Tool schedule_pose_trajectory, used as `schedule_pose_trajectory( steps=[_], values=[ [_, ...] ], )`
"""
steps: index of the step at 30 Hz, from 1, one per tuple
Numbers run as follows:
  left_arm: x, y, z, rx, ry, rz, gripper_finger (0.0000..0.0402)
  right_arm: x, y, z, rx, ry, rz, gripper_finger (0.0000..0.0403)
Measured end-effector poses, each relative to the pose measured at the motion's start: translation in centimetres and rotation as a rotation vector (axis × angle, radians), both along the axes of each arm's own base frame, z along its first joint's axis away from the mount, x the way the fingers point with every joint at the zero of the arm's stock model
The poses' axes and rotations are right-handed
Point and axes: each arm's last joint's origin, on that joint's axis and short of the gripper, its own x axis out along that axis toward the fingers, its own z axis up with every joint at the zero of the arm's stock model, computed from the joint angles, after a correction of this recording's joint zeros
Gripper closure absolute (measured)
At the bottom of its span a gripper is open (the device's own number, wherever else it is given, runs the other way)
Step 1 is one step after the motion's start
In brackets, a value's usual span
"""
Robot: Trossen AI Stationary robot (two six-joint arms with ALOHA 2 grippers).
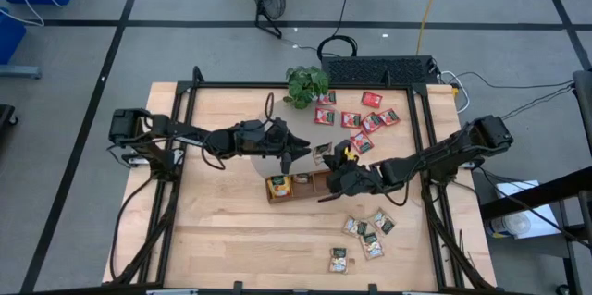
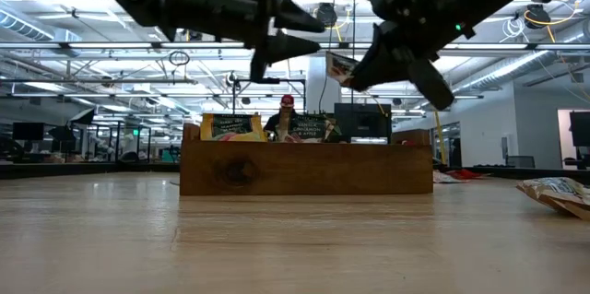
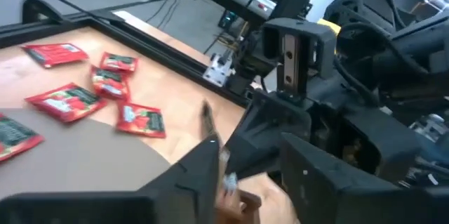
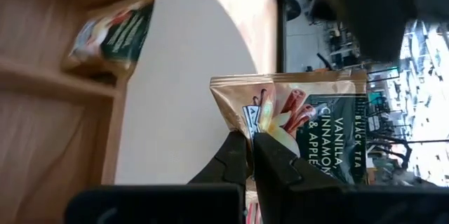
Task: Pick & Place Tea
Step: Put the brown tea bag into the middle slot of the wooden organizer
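Both arms reach over the tray [image 1: 298,193]: right pincer [image 1: 330,154] pinches a tea packet [image 4: 309,127], left pincer [image 1: 301,150] parted.

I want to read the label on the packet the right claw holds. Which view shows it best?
The right wrist view: the packet fills the frame, its lettering legible. The high view and low view show it tiny; the left wrist view doesn't clearly show it.

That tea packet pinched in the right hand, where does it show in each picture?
High view: packet just above the wooden tray, centre.
Low view: upper middle, above the tray.
Left wrist: cannot tell.
Right wrist: centre, in the right hand.
Shared landmark: the tray.
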Motion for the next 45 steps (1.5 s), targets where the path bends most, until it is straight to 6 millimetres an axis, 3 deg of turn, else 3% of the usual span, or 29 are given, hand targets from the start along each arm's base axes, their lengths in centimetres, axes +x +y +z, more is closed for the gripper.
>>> schedule_pose_trajectory(
  steps=[4,9,30,34,40,45],
  values=[
    [0.8,0.1,0.0,0.017,0.016,-0.006,0.0204,0.1,-0.3,-0.1,-0.007,0.009,-0.008,0.0402],
    [0.9,0.2,-0.1,0.048,0.042,0.019,0.0179,0.1,-0.5,0.2,-0.071,-0.003,-0.049,0.0402],
    [0.7,1.5,-0.3,0.051,0.059,0.065,0.0179,0.8,-0.1,1.2,-0.029,-0.116,0.001,0.0402],
    [0.7,1.6,-0.3,0.056,0.060,0.009,0.0228,0.9,-0.1,1.2,-0.030,-0.119,0.002,0.0402],
    [0.7,1.6,-0.1,0.147,0.047,-0.018,0.0383,0.9,-0.1,1.2,-0.017,-0.129,-0.002,0.0402],
    [0.8,1.6,0.0,0.230,0.034,-0.036,0.0397,0.9,0.0,1.2,0.123,-0.200,-0.005,0.0377]
  ],
)
